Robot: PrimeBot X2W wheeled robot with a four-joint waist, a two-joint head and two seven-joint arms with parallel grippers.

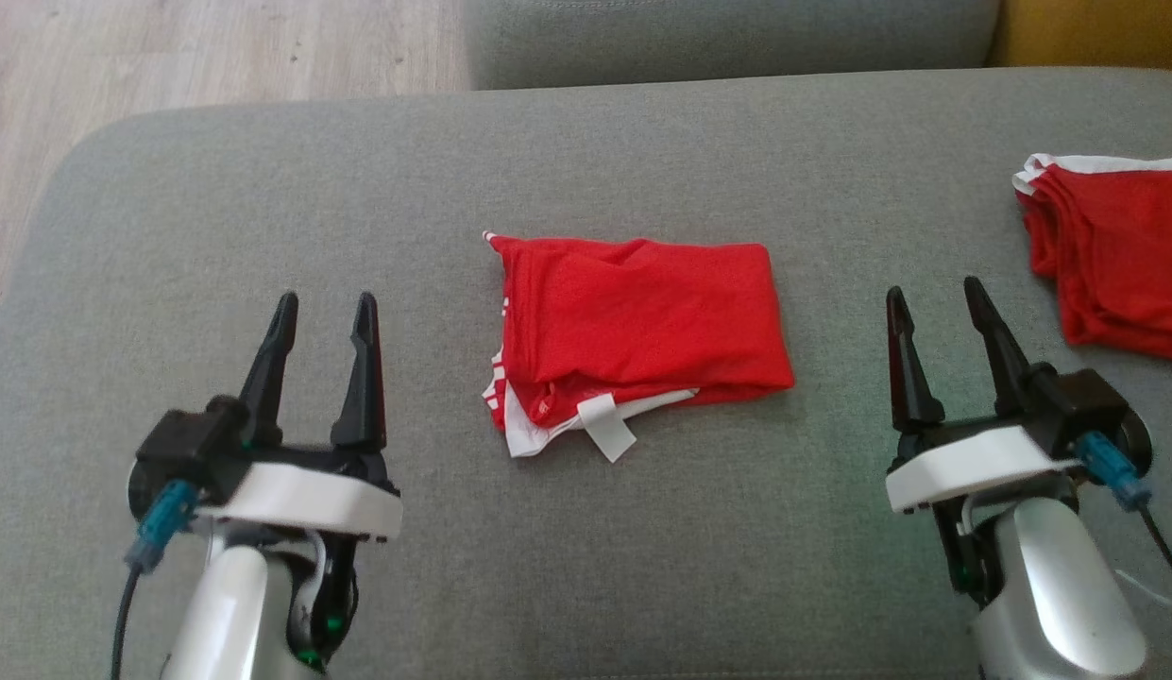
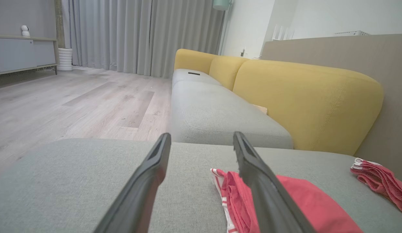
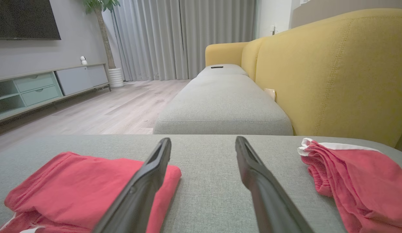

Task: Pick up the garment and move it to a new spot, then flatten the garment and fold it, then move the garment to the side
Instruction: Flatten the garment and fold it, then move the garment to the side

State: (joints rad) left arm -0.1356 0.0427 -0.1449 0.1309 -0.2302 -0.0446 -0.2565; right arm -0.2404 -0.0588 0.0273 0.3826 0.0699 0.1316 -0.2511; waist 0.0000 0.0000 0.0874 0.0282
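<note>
My left gripper and right gripper wide, empty. Folded garment lies on cushion, between them. Risk: pinching only the top layer, so the fold spills when shifted.

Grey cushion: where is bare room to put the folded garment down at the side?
The widest bare patch lies on the grey cushion left of the folded garment, beyond the left hand. A narrower strip runs between it and the second red garment, beyond the right hand. The right edge is crowded.
</note>
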